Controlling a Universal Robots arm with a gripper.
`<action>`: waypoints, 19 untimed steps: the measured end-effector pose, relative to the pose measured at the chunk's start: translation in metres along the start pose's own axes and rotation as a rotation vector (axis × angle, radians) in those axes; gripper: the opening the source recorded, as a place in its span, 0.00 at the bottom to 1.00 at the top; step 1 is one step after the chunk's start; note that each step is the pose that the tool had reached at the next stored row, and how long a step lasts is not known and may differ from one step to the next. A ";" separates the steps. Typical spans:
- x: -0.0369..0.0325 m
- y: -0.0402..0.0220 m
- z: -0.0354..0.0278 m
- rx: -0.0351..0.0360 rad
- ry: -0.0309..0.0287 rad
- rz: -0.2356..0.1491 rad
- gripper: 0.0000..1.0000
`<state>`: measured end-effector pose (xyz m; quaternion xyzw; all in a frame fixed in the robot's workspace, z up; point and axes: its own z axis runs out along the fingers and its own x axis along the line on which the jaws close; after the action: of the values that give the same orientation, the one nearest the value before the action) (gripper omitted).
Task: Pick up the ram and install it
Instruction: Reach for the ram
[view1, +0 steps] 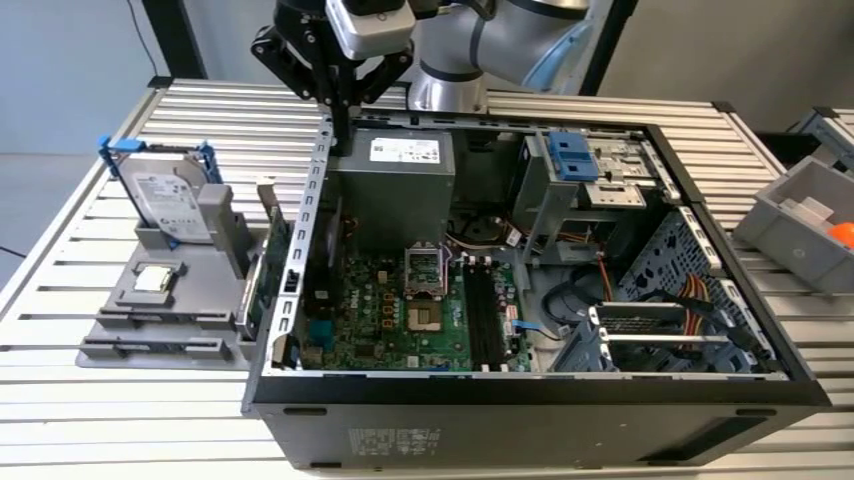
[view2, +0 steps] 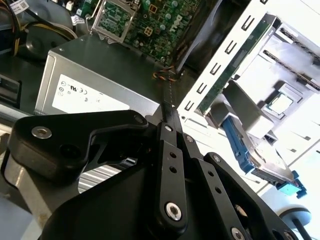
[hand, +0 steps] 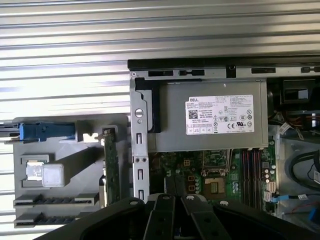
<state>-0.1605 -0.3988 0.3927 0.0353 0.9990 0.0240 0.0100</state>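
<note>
fingers: the black bar-link fingers (view2: 169, 160) look pinched together on a thin dark stick, so clamped, not apart
ram: that long, narrow dark stick is the ram (view2: 170, 97), seen edge-on in the second wrist view; in the exterior view it hangs upright from the fingertips over the back rim of the case
under it: silver-grey power supply box with a white label (hand: 215, 115), just below and beside the ram
slots: long black memory slots (view1: 481, 315) on the green motherboard (view1: 387, 320), well apart from the ram, down inside the open black computer case (view1: 534, 400)
risk 1: imo the stick could clip the case rim or the power supply box going in, since it hangs close to both
risk 2: it's a narrow pinch on a long stick, so it might tilt and meet a slot crooked
risk 3: thin coloured wires (view1: 534, 240) near the slots could snag it
tray: grey parts tray (view1: 147, 352) at the exterior view's left, holding a silver hard drive in a blue bracket (view1: 171, 200) and a green card on edge (view1: 274, 260)
table: white slatted metal table (view1: 134, 420), carries case and tray
room: grey bin with something orange (view1: 801, 220) at the exterior view's right, pale blue panel (view1: 67, 70) behind
</note>
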 end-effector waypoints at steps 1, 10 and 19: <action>0.0006 -0.0001 0.0001 -0.0002 -0.0001 0.000 0.00; 0.0050 -0.0004 -0.0001 0.0000 0.0000 0.000 0.00; 0.0097 -0.0007 -0.0002 0.0000 0.0001 0.000 0.00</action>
<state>-0.1701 -0.3988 0.3927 0.0354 0.9990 0.0240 0.0099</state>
